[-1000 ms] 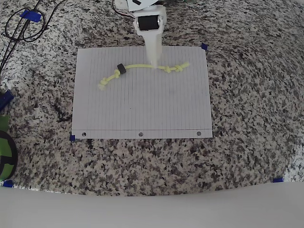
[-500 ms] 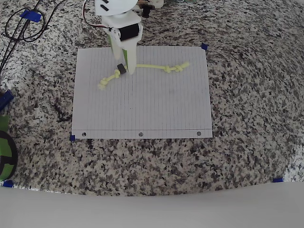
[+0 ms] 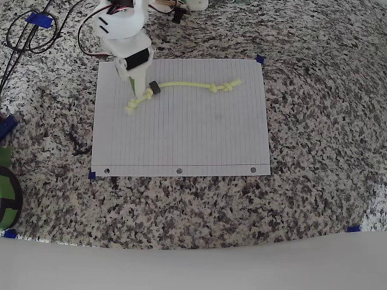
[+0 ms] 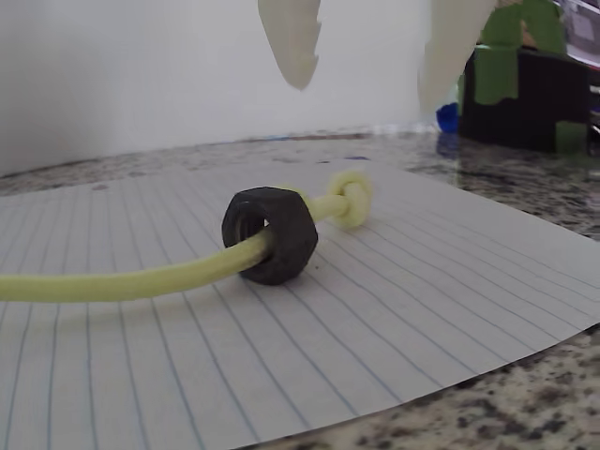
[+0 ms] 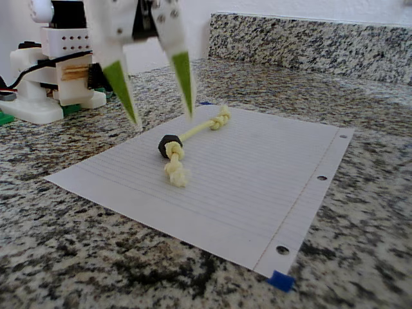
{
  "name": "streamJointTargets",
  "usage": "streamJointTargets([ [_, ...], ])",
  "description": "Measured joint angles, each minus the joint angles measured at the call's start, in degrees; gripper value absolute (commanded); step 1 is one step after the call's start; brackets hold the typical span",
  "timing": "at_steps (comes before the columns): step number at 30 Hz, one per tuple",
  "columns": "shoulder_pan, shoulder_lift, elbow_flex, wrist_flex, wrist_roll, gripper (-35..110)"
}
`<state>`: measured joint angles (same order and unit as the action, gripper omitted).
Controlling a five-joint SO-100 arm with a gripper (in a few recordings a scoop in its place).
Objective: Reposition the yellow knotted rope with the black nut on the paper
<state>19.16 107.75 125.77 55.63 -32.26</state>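
Observation:
The yellow knotted rope point(image 3: 187, 85) lies in a shallow arc across the upper part of the paper point(image 3: 181, 139), with a knot near each end. The black nut point(image 3: 155, 87) is threaded on it beside the left knot point(image 3: 134, 104). My gripper point(image 3: 136, 90) hovers open just left of the nut, above that knotted end. In the fixed view the green-tipped gripper point(image 5: 161, 114) straddles the air above the nut point(image 5: 168, 145) and rope point(image 5: 196, 131), touching neither. From the wrist view, the nut point(image 4: 270, 234) stands on edge on the rope point(image 4: 122, 279), below the gripper point(image 4: 370, 56).
Black cables point(image 3: 29, 31) loop on the granite counter at top left. A green and black object point(image 3: 6, 193) sits at the left edge. Blue tape marks point(image 3: 260, 59) sit by the paper's corners. The arm's base point(image 5: 55, 77) stands behind the paper.
My gripper has swung left along the rope, from over its right-middle part to over the nut and left knot. The rope and nut have not moved.

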Motion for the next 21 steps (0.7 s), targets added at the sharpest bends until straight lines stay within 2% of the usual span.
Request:
streamJointTargets([
  [6,0.79,-5.45,-0.09,-5.98,0.18,48],
  [21,-1.23,-11.60,-0.44,-10.99,0.18,43],
])
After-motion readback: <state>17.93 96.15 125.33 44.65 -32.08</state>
